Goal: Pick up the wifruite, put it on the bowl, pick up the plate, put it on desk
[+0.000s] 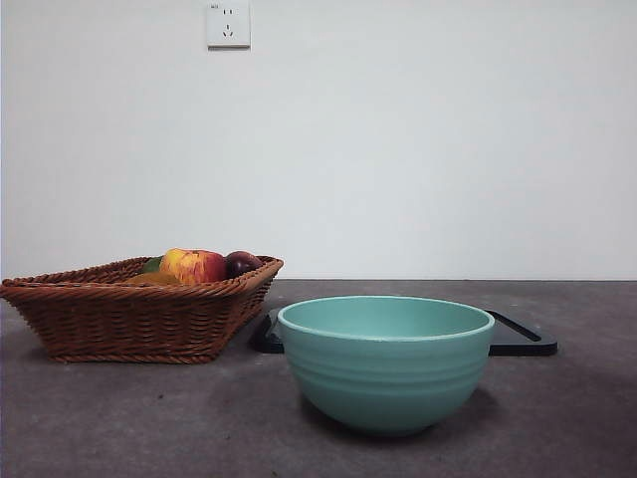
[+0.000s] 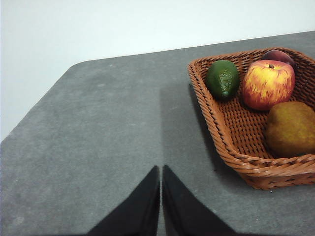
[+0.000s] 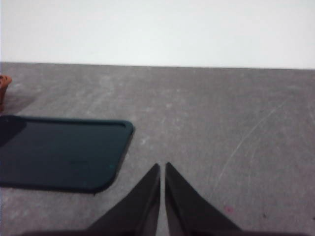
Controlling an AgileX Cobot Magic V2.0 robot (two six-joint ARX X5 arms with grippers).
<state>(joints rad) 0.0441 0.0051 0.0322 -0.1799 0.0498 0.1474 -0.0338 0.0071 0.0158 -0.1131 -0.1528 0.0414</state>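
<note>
My matt black jaws hang over a mottled, matt desk (image 1: 119, 418). The bowl (image 1: 386, 363) looks smooth, ridged ceramic; the basket (image 2: 231, 142) woven wicker; the plate (image 3: 59, 150) glossy dark; the kiwifruit (image 2: 291, 129) dull-skinned.

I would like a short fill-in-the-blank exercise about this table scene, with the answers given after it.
1. The kiwifruit lies inside the ____, near the apple and the avocado.
2. The teal bowl has ____ inside it.
3. Behind the bowl, a flat dark ____ lies on the desk.
4. The left gripper and the right gripper both have their jaws ____.

Missing words: basket; nothing; tray; shut
</note>
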